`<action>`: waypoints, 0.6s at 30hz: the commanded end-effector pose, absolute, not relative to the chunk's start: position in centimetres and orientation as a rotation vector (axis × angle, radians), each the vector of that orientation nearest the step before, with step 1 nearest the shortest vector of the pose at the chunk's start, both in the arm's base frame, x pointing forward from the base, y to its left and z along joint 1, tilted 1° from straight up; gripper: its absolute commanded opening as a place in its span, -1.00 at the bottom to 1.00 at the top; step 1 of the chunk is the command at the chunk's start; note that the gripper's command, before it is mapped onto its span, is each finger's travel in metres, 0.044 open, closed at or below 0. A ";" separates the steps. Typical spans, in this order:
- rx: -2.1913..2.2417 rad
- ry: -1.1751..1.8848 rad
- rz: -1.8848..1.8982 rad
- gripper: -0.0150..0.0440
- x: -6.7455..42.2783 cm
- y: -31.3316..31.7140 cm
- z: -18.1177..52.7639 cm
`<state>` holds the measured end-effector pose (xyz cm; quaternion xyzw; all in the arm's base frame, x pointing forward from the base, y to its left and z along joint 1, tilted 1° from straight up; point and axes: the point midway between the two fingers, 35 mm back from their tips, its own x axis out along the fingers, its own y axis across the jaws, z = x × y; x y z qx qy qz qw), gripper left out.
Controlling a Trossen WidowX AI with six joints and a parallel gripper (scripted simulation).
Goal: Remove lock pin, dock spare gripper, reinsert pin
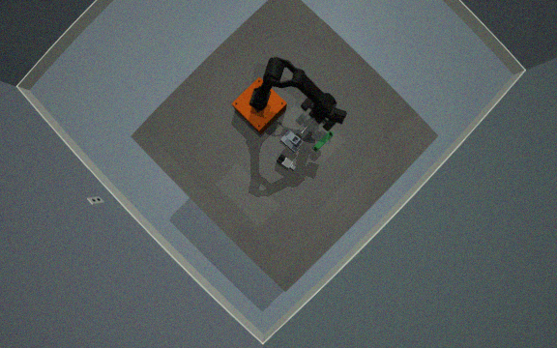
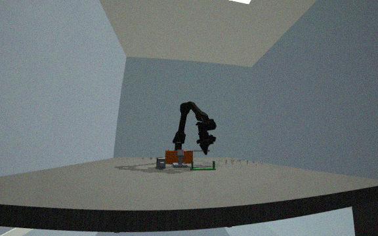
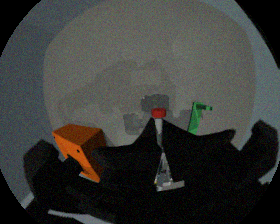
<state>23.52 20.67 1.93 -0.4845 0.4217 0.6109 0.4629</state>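
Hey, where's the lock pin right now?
In the exterior view the lock pin is a thin horizontal rod held by the gripper, reaching left to the grey mount, above the green tray.
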 end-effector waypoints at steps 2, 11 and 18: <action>-1.191 1.034 1.501 -0.49 23.6 20.7 3.0; -1.189 1.053 1.507 -0.49 23.3 20.5 2.9; -1.185 1.055 1.502 -0.49 24.2 21.1 3.1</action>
